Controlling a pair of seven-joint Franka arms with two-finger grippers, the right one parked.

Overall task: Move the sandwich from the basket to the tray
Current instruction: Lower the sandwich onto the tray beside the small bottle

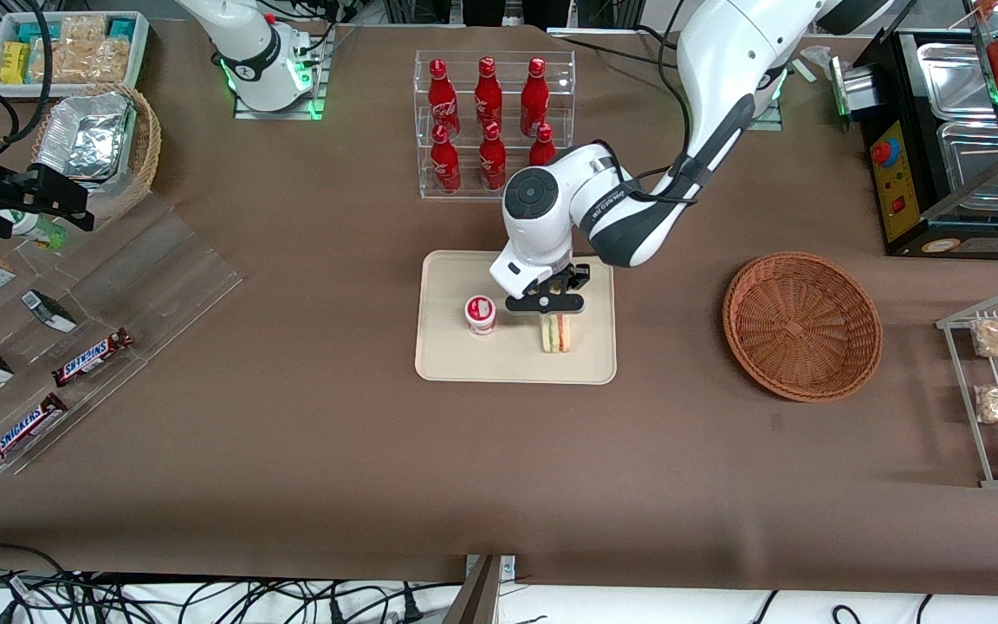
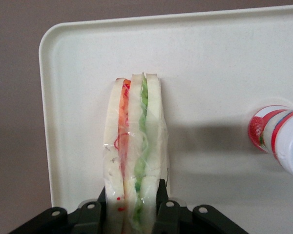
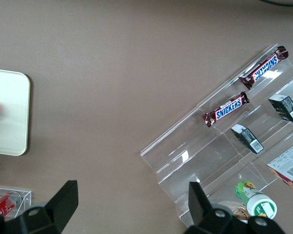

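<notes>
brown cloth covers the whole table [image 1: 499, 468], and nearest the front camera it is bare apart from two snickers bars [image 1: 93, 357] on a clear stepped stand toward the parked arm's end and a white wire rack of wrapped food toward the working arm's end. farther in, at the middle of the table, lies the tray [image 1: 447, 355], flat and cream with a low rim. on it stands the sandwich [image 1: 555, 334], upright on one edge, its pale bread and green and red filling showing through the wrap. just beside it on the tray stands a small red-and-white lidded cup [image 1: 480, 314], apart from the sandwich.

directly above the sandwich hangs the gripper [image 1: 553, 314], pointing down. the left wrist view shows its black fingers [image 2: 162, 204] pressed against both bread faces of the sandwich [image 2: 136, 151], so the grip is closed on the wedge, with the tray [image 2: 210, 58] under it. the sandwich's lower edge looks to be at or touching the tray surface, though i cannot tell for sure that its weight rests there.

toward the working arm's end sits the basket [image 1: 802, 325], round, woven and with nothing in it, well apart from the tray. farther off still, a clear rack of red bottles [image 1: 490, 121] stands past the tray.

as i judge it, the carry is done: the sandwich is out of the basket and over the tray. what remains is to let go and lift away without tipping the wedge or knocking the cup.
</notes>
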